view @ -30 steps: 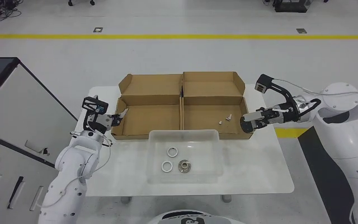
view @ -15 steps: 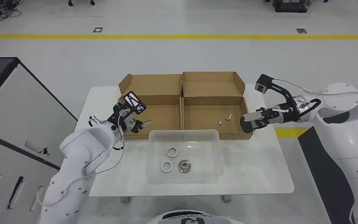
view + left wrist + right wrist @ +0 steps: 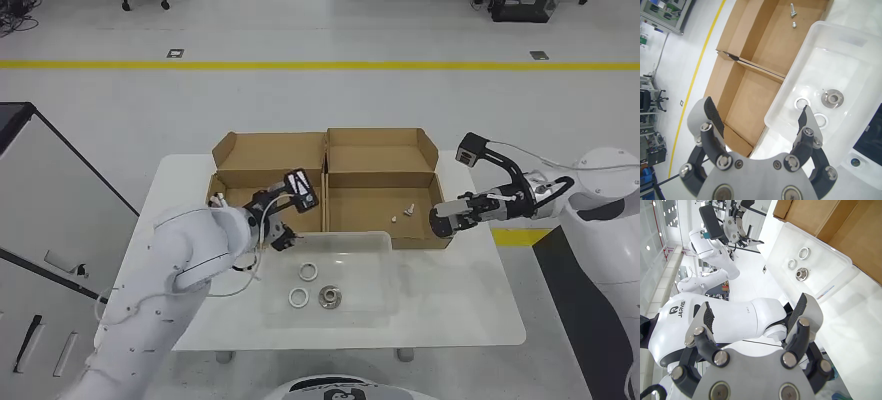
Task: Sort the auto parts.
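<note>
White table carries two open cardboard boxes side by side at the far side, the left-arm box and the right-arm box, w/ a clear plastic bin touching them on the near side. Big change in the last second is the left arm. It was parked off the left-arm box's outer end, and it has swung across in front of that box, so the left gripper now hangs by the bin's corner nearest that box. Its jaws are spread wide w/ nothing between them. From the wrist cam it's prob. above the bin rim rather than inside, but height is hard to judge. The right arm hasn't moved. The right gripper sits at the outer end of the right-arm box, also spread wide and holding nothing. Parts haven't shifted. The flanged hub and two metal rings lie apart on the bin floor, and the wrist cam has one ring just past a fingertip. Two small bolts lie in the right-arm box. Reads as the approach to a pick. The left arm looks lined up for a ring, w/ descent and grasp not yet done and three parts left in the bin.
</note>
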Motion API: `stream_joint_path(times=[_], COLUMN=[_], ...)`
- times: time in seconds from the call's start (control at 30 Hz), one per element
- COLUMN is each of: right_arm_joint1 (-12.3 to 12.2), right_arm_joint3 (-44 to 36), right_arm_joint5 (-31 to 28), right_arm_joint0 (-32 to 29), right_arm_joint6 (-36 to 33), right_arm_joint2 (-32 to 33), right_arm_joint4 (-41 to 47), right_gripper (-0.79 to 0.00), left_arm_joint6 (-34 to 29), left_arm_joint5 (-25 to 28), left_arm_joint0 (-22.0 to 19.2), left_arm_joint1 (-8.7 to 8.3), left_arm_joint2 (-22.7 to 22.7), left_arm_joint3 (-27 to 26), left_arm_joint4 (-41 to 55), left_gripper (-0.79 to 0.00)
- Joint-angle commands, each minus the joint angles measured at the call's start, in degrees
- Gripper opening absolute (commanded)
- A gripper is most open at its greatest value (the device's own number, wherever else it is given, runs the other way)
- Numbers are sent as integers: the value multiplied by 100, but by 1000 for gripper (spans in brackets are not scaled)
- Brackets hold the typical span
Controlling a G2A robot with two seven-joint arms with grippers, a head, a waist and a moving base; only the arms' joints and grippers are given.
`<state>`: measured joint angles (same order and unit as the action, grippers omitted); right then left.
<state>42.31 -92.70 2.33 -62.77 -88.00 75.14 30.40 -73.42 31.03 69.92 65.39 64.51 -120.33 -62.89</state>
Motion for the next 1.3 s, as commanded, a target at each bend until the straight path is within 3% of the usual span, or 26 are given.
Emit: stream_joint_path(times=[0.0,0.13,0.3,0.53,0.73,0.97,1.27], right_arm_joint1=[0,0,0,0,0,0,0], right_arm_joint3=[0,0,0,0,0,0,0], right_arm_joint5=[0,0,0,0,0,0,0], right_arm_joint0=[0,0,0,0,0,0,0], right_arm_joint6=[0,0,0,0,0,0,0], right_arm_joint2=[0,0,0,0,0,0,0], right_arm_joint4=[0,0,0,0,0,0,0], right_gripper=[0,0,0,0,0,0,0], left_arm_joint6=[-167,-515,-873,-1226,-1257,-1187,-909], left_arm_joint5=[-183,-530,-888,-1242,-1274,-1282,-1297], left_arm_joint0=[-236,-778,-1428,-2048,-2283,-2253,-2394], left_arm_joint1=[-16,-85,-203,-304,-301,-205,-82], left_arm_joint2=[-302,-1006,-1844,-2533,-2965,-3335,-3590], left_arm_joint3=[212,556,613,751,1016,1255,1532], left_arm_joint4=[167,567,1264,2129,2368,2504,2193], left_gripper=[0,0,0,0,0,0,0])
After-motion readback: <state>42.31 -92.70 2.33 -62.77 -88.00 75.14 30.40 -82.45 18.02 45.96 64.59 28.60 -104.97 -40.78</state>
